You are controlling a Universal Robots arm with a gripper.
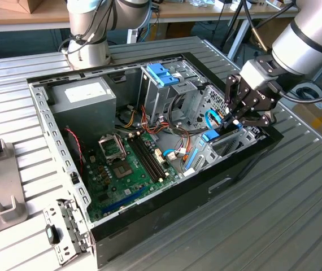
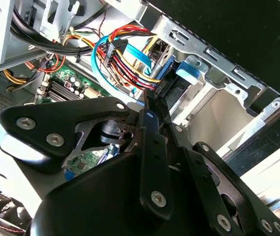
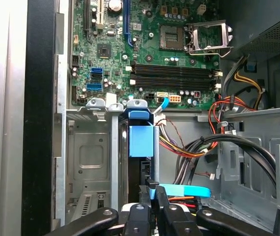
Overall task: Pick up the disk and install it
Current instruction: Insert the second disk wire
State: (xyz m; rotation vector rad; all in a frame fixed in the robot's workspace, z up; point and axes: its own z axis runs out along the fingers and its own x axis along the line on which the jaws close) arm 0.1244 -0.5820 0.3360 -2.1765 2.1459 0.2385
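HIDDEN: most of the disk [image 3: 141, 140] sits edge-on in the metal bay [image 3: 88, 157], label unseen | POSE: my arm [image 1: 310, 34] slants down from the exterior view's 2 o'clock, gripper [image 1: 230, 121] over the open computer case [image 1: 48, 130] | FINGERS: clenched on the disk's rear edge | AXIS: long side running toward the motherboard [image 3: 145, 54]

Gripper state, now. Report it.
Gripper: down in the drive bay at the open computer case's edge, fingers closed on the disk, which stands on edge in the bay.
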